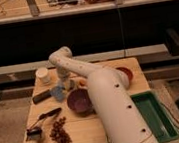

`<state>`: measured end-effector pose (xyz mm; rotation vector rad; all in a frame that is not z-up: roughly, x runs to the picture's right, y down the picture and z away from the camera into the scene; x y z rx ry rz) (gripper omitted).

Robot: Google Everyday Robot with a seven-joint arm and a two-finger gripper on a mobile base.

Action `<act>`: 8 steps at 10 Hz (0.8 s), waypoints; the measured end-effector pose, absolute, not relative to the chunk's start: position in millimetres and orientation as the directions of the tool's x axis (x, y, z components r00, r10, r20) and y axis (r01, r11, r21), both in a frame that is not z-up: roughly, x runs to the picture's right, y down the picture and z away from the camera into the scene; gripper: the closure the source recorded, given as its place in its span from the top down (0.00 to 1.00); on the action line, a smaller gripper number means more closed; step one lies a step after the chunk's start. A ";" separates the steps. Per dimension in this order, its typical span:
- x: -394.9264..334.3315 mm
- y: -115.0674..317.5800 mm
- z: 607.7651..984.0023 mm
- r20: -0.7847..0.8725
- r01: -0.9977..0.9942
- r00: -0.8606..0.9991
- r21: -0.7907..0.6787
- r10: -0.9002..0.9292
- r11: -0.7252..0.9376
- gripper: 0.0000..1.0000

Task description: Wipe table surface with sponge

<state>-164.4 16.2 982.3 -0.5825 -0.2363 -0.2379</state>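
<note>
The light wooden table surface (86, 129) fills the middle of the camera view. My white arm reaches over it from the front, bends at the back left, and points down. The gripper (64, 81) sits low at the table's back left, right over the sponge (61, 85), a small yellowish piece between the blue-grey fingers. A darker, rounder blue-grey piece (58, 94) lies just in front of it. I cannot make out whether the gripper touches or holds the sponge.
A purple bowl (79, 102) stands mid-table, with a white cup (43, 75) and a dark bar (41, 97) at the left. A red bowl (125, 73) is at the back right, a green tray (158, 121) at the right. A black utensil (49, 114) and brown bits (59, 132) lie front left.
</note>
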 end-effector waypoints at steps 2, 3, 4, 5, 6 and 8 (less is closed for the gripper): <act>-159.4 15.8 983.4 0.281 0.278 0.949 -0.526 -0.144 0.803 0.14; -156.0 16.7 983.4 0.283 0.276 0.949 -0.534 -0.138 0.800 0.07; -148.7 18.5 983.1 0.286 0.274 0.949 -0.545 -0.131 0.792 0.00; -139.2 20.4 982.6 0.284 0.270 0.950 -0.555 -0.125 0.787 0.00; -126.0 21.9 983.0 0.276 0.262 0.954 -0.564 -0.120 0.783 0.00; -94.7 19.8 982.8 0.254 0.226 0.963 -0.569 -0.092 0.790 0.00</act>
